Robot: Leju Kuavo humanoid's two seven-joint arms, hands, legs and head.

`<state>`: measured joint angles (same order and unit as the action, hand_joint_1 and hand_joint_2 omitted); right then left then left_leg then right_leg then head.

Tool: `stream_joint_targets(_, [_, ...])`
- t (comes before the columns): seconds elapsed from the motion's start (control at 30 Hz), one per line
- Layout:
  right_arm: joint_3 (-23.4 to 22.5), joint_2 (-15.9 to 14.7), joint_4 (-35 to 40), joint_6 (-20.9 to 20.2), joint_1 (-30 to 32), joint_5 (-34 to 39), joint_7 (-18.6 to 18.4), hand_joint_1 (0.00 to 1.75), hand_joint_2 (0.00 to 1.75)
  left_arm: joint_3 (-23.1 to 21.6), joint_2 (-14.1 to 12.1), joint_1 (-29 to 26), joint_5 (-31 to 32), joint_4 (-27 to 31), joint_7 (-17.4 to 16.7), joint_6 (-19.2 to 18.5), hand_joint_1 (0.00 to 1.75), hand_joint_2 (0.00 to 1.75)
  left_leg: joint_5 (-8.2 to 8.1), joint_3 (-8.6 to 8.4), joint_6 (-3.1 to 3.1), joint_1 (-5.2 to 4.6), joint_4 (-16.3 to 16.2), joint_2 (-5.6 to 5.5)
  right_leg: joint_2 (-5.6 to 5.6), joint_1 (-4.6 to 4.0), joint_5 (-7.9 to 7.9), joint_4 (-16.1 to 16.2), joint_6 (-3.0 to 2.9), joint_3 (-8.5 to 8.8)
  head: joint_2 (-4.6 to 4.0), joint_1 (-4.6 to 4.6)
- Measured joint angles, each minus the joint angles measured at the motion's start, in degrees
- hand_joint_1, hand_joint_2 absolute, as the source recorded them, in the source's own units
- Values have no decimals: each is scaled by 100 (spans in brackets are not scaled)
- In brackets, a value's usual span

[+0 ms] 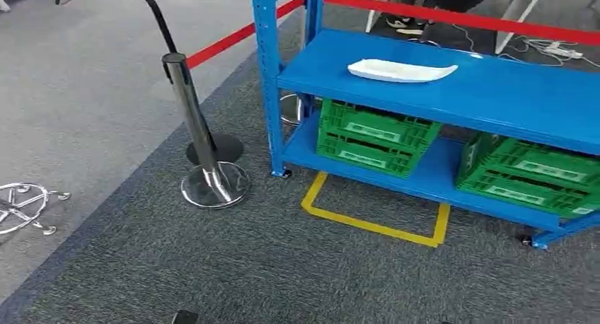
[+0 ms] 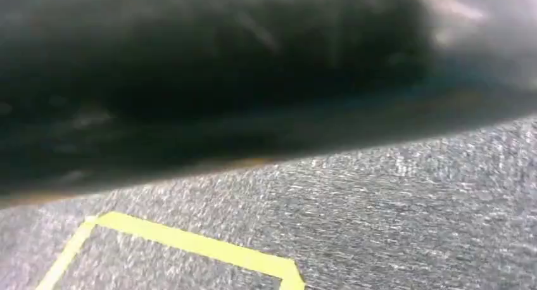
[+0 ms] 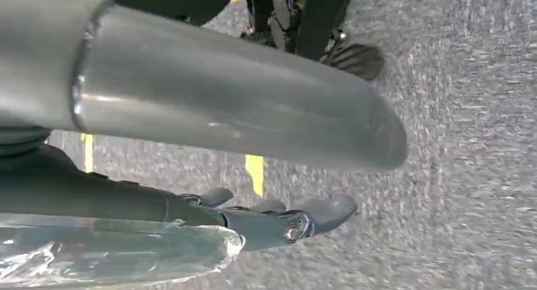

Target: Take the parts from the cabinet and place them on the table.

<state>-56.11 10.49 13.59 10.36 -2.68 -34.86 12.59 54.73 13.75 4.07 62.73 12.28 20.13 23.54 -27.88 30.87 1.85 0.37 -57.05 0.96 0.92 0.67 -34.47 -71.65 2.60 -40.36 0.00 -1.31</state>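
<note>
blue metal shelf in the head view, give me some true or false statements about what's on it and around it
1. A white elongated plastic part lies on the upper board of the blue metal shelf. True.
2. Two stacks of green plastic crates sit on the lower board. True.
3. The crates are red. False: they are green.
4. A yellow tape outline marks the carpet before the shelf. True.
5. The chrome barrier post stands on the shelf. False: it stands on the floor beside it.

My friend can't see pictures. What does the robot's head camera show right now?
A blue shelf rack stands on grey carpet with a white curved part lying on its upper shelf. Two stacks of green crates sit on the lower shelf, and yellow tape marks a box on the floor in front. To the left stands a shiny metal post holding a red belt.
</note>
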Motion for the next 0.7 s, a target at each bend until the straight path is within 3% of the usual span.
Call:
stream_joint_targets(0.03, [0, 2, 0, -2, -1, -4, 0, 0, 0, 0, -4, -3, 0, 0, 2, -7, 0, 0, -5, 6, 2, -5, -3, 86, -29, 2, -63, -244, 14, -113, 0, -15])
stream_joint_targets(0.07, [0, 0, 0, -2, 10, -4, 0, 0, 0, 0, -4, 1, 0, 0, 4, -9, 0, 0, -8, 5, 2, -11, -3, 164, -47, 4, 15, -208, 23, -74, 0, -4])
stream_joint_targets(0.1, [0, -2, 0, -2, 17, -9, 0, 0, 0, 0, -4, 7, 0, 0, 11, -17, 0, 0, -15, 3, -3, -13, -3, 223, -64, 4, 184, 39, 21, 72, 0, -11])
stream_joint_targets(0.13, [0, -9, 0, 0, 25, -11, 0, 0, 0, 0, -4, 14, 0, 0, 11, -30, 0, 0, -20, -6, -11, -14, -3, 285, -110, 2, 409, 489, 6, 339, 0, -11])
stream_joint_targets(0.17, [0, -20, 0, 0, 23, -11, 0, 0, 0, 0, -2, 19, 0, 0, 13, -35, 0, 0, -31, -25, -29, -15, -4, 339, -249, -7, 599, 983, -15, 635, 0, -13])
stream_joint_targets(0.2, [0, -22, 0, 0, 11, -13, 0, 0, 0, 0, -2, 21, 0, 0, 13, -37, 0, 0, -44, -45, -51, -33, -7, 382, -561, -30, 598, 1346, -30, 844, 0, -18])
stream_joint_targets(0.23, [0, -22, 0, -2, -26, -17, 2, 0, 0, 0, -2, 20, 2, 0, 20, -44, 0, 0, -77, -33, -102, -85, -38, 443, -514, -56, 596, 1412, -93, 907, 0, -18])
stream_joint_targets(0.33, [0, -24, 0, 0, 6, -26, 2, 0, 0, 0, -2, 42, 2, 0, 28, -57, 0, 0, -59, -63, -161, -81, -25, 577, -353, -71, 613, 1393, -158, 815, 0, -20])
stream_joint_targets(0.37, [0, -26, 0, 0, 16, -28, 2, 0, 0, 0, -2, 45, 2, 0, 28, -57, 0, 0, -102, -59, -211, -66, -41, 546, -301, -38, 644, 1426, -208, 866, 0, -24])
stream_joint_targets(0.4, [-2, -28, 0, 4, 30, -31, 0, 0, 0, 0, 0, 52, 4, 0, 28, -59, 0, 0, -227, -31, -267, -49, -154, 249, -268, -23, 662, 1434, -238, 858, 0, 9])
stream_joint_targets(0.43, [-2, -28, 0, 7, 17, -31, 0, 0, 0, 0, 0, 50, 4, 0, 31, -61, 0, 0, -457, 87, -280, -38, -455, 65, -212, -20, 673, 1433, -264, 852, 0, 26])
stream_joint_targets(0.5, [0, -28, 0, 2, -3, -37, -2, 0, 0, 0, -9, 20, 4, 0, 31, -68, 0, 0, -889, 476, -286, -32, -1338, -32, -85, -28, 682, 1431, -288, 833, 0, 30])
stream_joint_targets(0.53, [0, -28, 0, 2, -4, -39, -2, 0, 0, 0, -9, 9, 2, 0, 28, -70, 0, 0, -979, 641, -280, -32, -1676, -37, -17, -34, 683, 1429, -290, 830, 0, 33])
stream_joint_targets(0.57, [0, -28, 0, 2, 3, -39, -4, 0, 0, 0, -11, 2, 2, 0, 31, -72, 0, 0, -918, 681, -269, -32, -1740, -38, 39, -37, 684, 1428, -290, 834, 0, 31])
stream_joint_targets(0.6, [0, -28, 0, 6, 12, -39, -7, 0, 0, 0, -11, 2, 2, 0, 29, -72, 0, 0, -721, 619, -249, -32, -1574, -39, 103, -42, 684, 1424, -290, 839, 0, 35])
stream_joint_targets(0.67, [0, -31, 0, 9, 11, -39, -9, 0, 0, 0, -11, 9, 4, 0, 28, -72, 0, 0, -159, 229, -187, -33, -695, -104, 223, -55, 684, 1417, -288, 859, 0, 33])
stream_joint_targets(0.7, [0, -26, -2, 9, 11, -39, -11, 0, 0, 0, -13, 8, 2, 0, 31, -72, 0, 0, 23, 46, -136, -35, -263, -319, 265, -41, 685, 1417, -285, 852, 0, 31])
